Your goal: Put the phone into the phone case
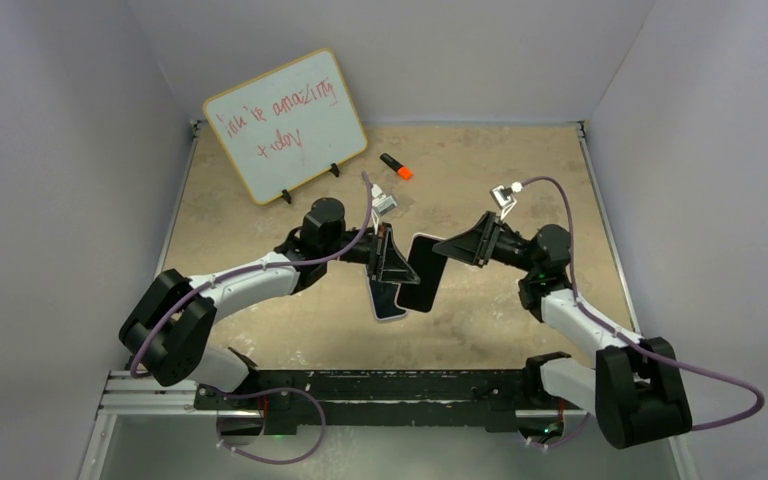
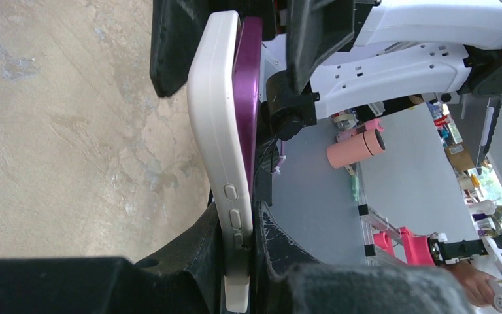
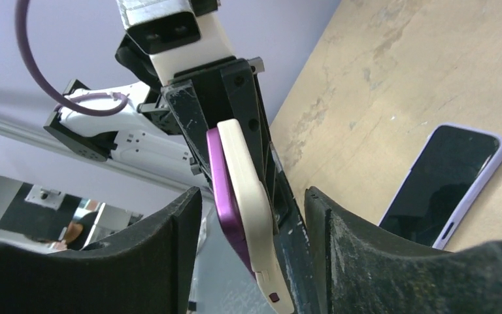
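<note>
My left gripper (image 1: 392, 258) (image 2: 238, 222) is shut on a cream phone case (image 2: 212, 131), gripping its edge near the side buttons and holding it flat above the table. A purple phone (image 2: 248, 78) lies flat against the case's open side and sticks out a little past it. Both show in the right wrist view, case (image 3: 251, 196) and phone (image 3: 222, 190). My right gripper (image 1: 452, 247) (image 3: 253, 209) is open. Its jaws straddle the far end of the case and phone, with gaps on both sides.
A second phone with a lavender rim and dark screen (image 3: 444, 186) (image 1: 388, 302) lies flat on the table under the grippers. A whiteboard (image 1: 285, 125) stands at the back left. An orange marker (image 1: 397, 167) lies near it. White walls enclose the table.
</note>
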### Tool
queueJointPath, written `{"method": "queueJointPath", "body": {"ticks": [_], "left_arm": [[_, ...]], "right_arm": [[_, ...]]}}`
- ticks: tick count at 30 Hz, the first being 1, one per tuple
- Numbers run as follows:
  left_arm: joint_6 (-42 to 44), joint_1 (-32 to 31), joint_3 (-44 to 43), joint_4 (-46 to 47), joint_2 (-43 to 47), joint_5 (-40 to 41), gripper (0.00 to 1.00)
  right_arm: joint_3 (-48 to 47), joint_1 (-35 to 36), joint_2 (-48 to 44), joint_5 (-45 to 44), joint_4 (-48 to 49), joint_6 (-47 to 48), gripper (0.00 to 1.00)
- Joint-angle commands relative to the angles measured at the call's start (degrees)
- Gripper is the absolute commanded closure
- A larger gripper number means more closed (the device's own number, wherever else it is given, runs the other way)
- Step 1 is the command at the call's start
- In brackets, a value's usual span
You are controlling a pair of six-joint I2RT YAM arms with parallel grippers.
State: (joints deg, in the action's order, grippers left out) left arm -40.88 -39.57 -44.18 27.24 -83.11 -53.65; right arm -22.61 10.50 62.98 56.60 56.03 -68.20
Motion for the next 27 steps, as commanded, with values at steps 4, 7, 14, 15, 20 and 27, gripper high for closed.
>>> {"method": "queueJointPath", "body": {"ticks": [4,7,14,15,20,27], "left_arm": [[3.44,-0.25,-2.31,-1.5,1.83,-0.05,1.0],[7.19,-0.15,-3.31,-7.79,3.33,1.99,0.88],[12.28,0.35,-4.89,-16.43,7.92,6.45,0.62],[12.16,0.3,-4.73,-16.21,7.96,6.45,0.62],[12.98,0.95,-5.58,-20.19,9.85,10.09,0.54],[8.95,2.18,-4.95,-17.05,15.26,11.33,0.34]], "right_arm": [[-1.34,5.63,3.65,0.58,6.2,0.62,0.7],[-0.34,6.2,4.27,-1.37,7.74,0.37,1.0],[0.56,6.53,3.58,-2.11,12.92,-2.55,1.0],[0.55,6.61,3.56,-2.11,13.11,-2.51,1.0],[1.33,7.28,4.38,-0.04,18.78,-5.4,1.0],[2.59,8.29,6.87,2.37,30.57,-11.7,1.0]]}}
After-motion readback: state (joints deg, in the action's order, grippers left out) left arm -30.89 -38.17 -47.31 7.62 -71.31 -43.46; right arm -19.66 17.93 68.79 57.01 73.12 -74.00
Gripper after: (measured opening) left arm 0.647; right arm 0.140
